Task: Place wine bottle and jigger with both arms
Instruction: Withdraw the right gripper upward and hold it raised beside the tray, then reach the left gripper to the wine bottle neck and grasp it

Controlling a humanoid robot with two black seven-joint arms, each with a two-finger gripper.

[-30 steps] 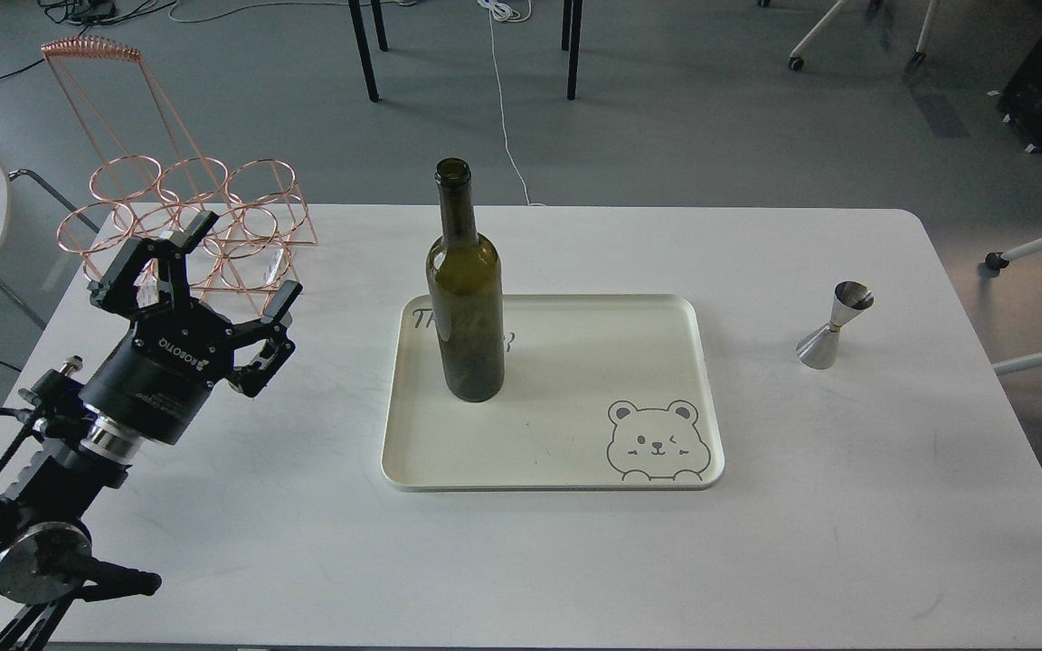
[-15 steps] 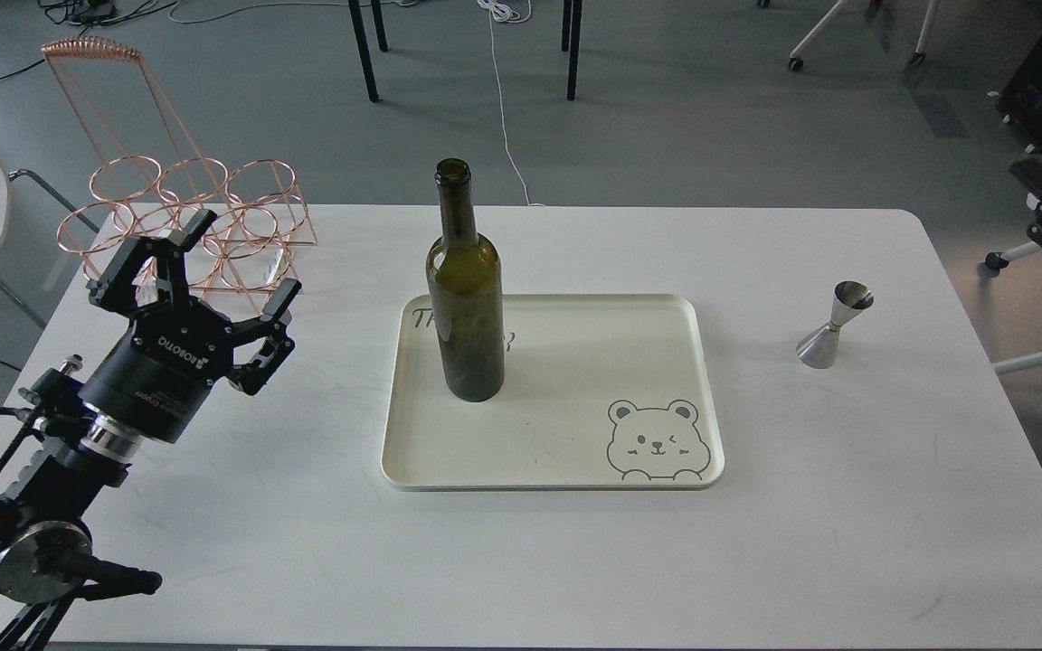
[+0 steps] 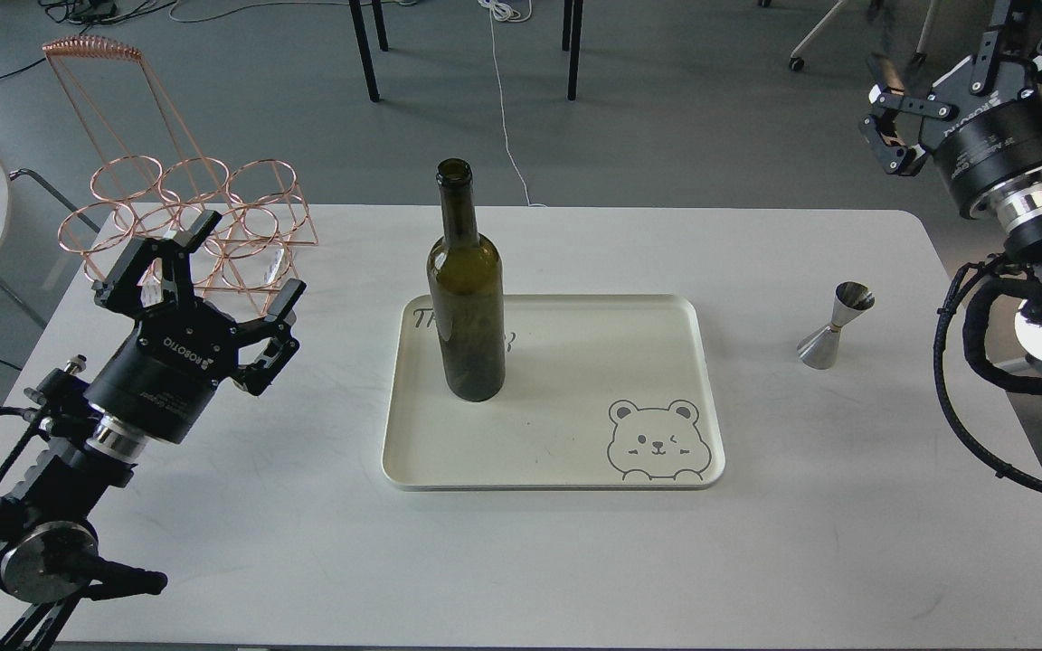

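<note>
The wine bottle [image 3: 466,298] stood upright on the cream tray [image 3: 575,475], but that half was still to be done. The jigger [image 3: 835,325] stood on the bare worktop [image 3: 521,561], right of the tray, not yet placed. The left claw [image 3: 204,280] was spread wide and empty. The right claw [image 3: 955,72] was also wide, well above the jigger. A copper wire rack [image 3: 186,208] stood behind the left claw, obstructing nothing.
</note>
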